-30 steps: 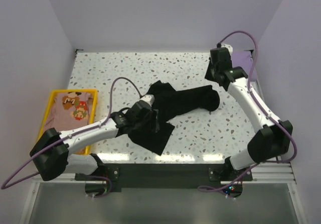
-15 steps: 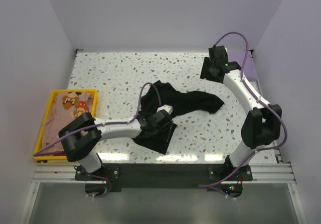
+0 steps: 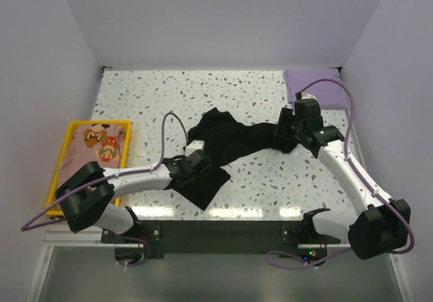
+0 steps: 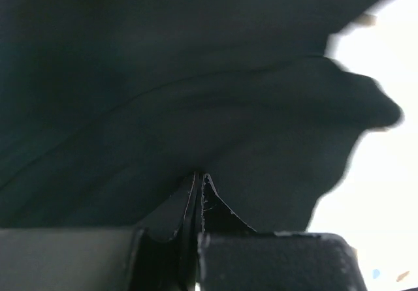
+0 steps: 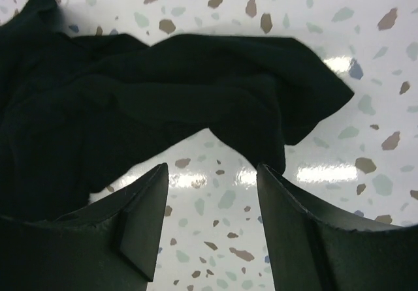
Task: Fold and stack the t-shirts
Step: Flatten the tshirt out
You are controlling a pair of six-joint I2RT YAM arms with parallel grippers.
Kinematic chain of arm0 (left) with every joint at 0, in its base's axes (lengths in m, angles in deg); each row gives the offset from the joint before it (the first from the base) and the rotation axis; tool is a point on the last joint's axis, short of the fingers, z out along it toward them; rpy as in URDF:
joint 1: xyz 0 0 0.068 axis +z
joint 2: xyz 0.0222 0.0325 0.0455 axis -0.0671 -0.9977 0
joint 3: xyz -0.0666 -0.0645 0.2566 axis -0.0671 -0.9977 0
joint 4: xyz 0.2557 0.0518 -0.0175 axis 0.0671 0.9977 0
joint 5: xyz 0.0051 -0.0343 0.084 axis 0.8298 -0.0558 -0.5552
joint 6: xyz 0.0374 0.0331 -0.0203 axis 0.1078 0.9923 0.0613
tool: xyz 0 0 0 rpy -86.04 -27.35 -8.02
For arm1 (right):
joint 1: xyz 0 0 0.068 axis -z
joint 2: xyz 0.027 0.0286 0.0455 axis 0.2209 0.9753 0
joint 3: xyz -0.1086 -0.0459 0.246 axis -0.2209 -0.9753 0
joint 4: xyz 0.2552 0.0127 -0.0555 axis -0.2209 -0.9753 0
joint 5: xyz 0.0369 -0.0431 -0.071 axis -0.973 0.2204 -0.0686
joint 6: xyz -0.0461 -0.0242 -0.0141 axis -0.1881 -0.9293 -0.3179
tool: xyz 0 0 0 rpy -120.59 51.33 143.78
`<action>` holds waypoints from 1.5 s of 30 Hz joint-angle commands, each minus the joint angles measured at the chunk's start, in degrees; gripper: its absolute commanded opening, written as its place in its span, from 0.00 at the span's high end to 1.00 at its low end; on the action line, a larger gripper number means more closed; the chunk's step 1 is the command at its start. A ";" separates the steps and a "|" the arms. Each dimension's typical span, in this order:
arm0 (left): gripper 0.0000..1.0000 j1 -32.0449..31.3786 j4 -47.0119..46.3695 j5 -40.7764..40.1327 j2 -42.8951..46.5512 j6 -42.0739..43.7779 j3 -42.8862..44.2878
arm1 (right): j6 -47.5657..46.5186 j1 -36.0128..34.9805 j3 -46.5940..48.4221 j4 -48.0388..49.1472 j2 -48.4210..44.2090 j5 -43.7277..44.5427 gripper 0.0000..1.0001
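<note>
The black shirt isn't folded or stacked yet. The black shirt (image 3: 237, 143) lies crumpled mid-table (image 3: 149, 92). Your left gripper (image 4: 198, 177) pinches its near part. Your right gripper (image 5: 212, 170) hangs spread over its right end. The lavender shirt (image 3: 314, 85) is in the far right corner, and the peach shirt (image 3: 98, 146) is in the tray (image 3: 59, 154) at the left edge.

My right gripper (image 5: 210, 173) hangs with its fingers parted above the speckled table (image 5: 372, 167). The black t-shirt (image 5: 157, 89) lies crumpled just ahead, spreading to my left.

A yellow plastic tray (image 3: 101, 122) sits at the frame's left on a white speckled terrazzo tabletop (image 3: 169, 92), pale lavender walls (image 3: 223, 17) enclose it, and a black base plate (image 3: 216, 231) runs along the bottom.
</note>
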 commanded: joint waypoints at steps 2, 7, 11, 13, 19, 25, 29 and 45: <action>1.00 9.46 5.45 -0.69 13.79 -3.64 -6.35 | 2.31 -3.71 -6.06 1.97 -4.89 -0.43 0.39; 1.00 18.44 6.59 0.91 23.06 -2.94 -7.77 | 5.30 -8.80 -13.09 4.07 -7.36 3.45 0.37; 1.00 25.64 5.90 4.58 22.46 0.74 -6.54 | 5.83 -8.99 -14.77 6.36 -4.46 4.24 0.33; 1.00 26.19 4.41 6.78 21.41 3.03 -4.96 | 5.31 -8.99 -13.47 7.42 -1.49 6.08 0.31; 0.67 21.37 -1.40 13.83 19.65 6.73 -1.62 | 3.81 -8.81 -7.49 8.56 6.79 13.20 0.23; 0.34 9.42 0.35 7.86 7.81 6.99 7.69 | 3.55 -6.62 -2.39 10.50 13.73 14.43 0.24; 0.29 5.37 0.97 4.43 -0.03 6.91 12.00 | 3.55 -5.04 -0.01 10.23 16.11 14.70 0.27; 0.75 2.28 4.48 -4.98 -10.95 6.82 15.44 | 1.09 -3.36 5.97 7.07 20.77 16.99 0.63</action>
